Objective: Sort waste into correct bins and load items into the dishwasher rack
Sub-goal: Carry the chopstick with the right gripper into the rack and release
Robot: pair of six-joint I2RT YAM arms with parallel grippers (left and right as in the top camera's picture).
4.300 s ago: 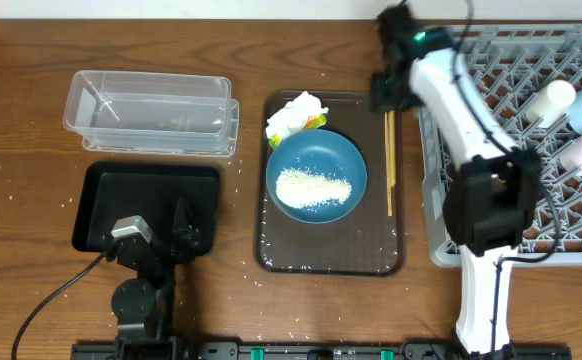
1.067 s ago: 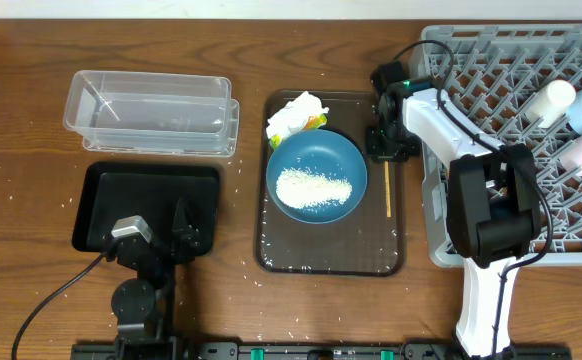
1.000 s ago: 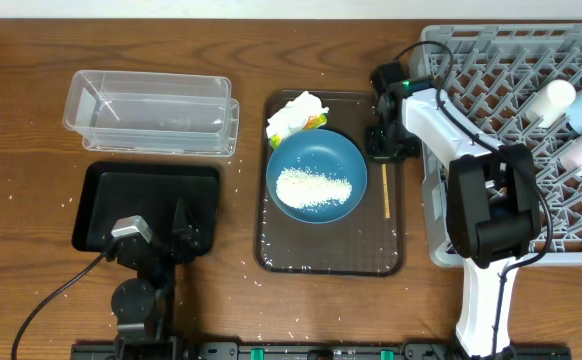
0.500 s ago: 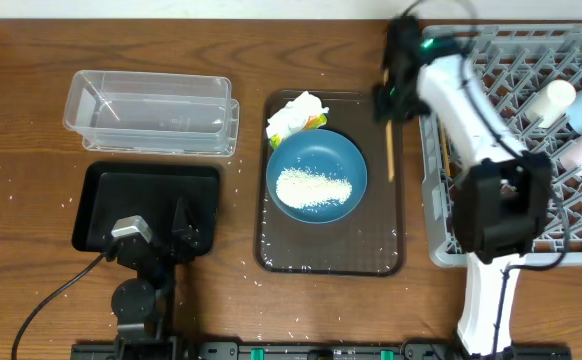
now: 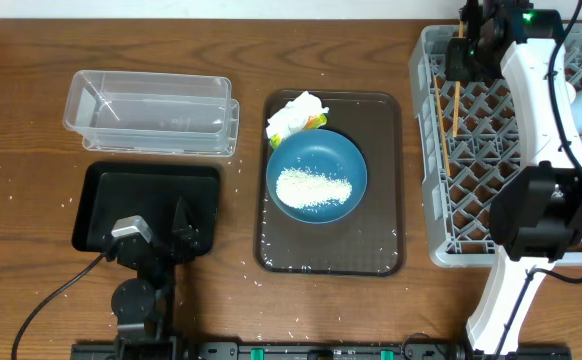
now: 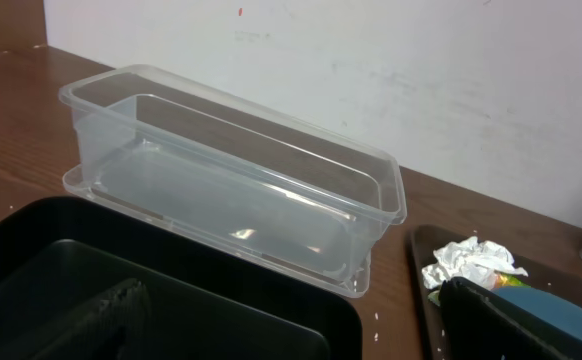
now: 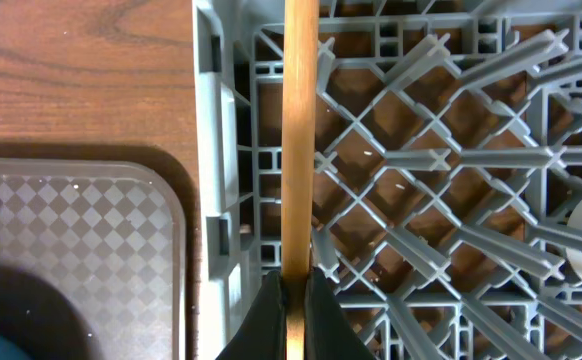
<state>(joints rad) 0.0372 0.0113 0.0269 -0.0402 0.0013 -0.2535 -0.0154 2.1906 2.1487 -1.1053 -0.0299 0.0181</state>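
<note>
Wooden chopstick [image 7: 300, 130] within right tool [image 7: 292, 287]

Robot lab setup: wooden table [image 5: 21, 120], bare white wall [image 6: 471, 80], cabled arm base [image 5: 136, 300].

- Tub [image 5: 151, 112] upper left, shallow tray [image 5: 131, 190] below it.
- Centre: flat tray [image 5: 381, 220] carries bowl [image 5: 316, 178], napkin [image 5: 293, 115] above.
- Rack [image 5: 433, 200] right; chopsticks [image 5: 455, 108] over it.

Overhead looks straight down on the whole table [image 5: 31, 130]. Left wrist, low, faces the clear tub [image 6: 241, 200] closely. Right wrist looks down closely on the dishwasher rack [image 7: 411, 190] edge. Overhead shares both.
</note>
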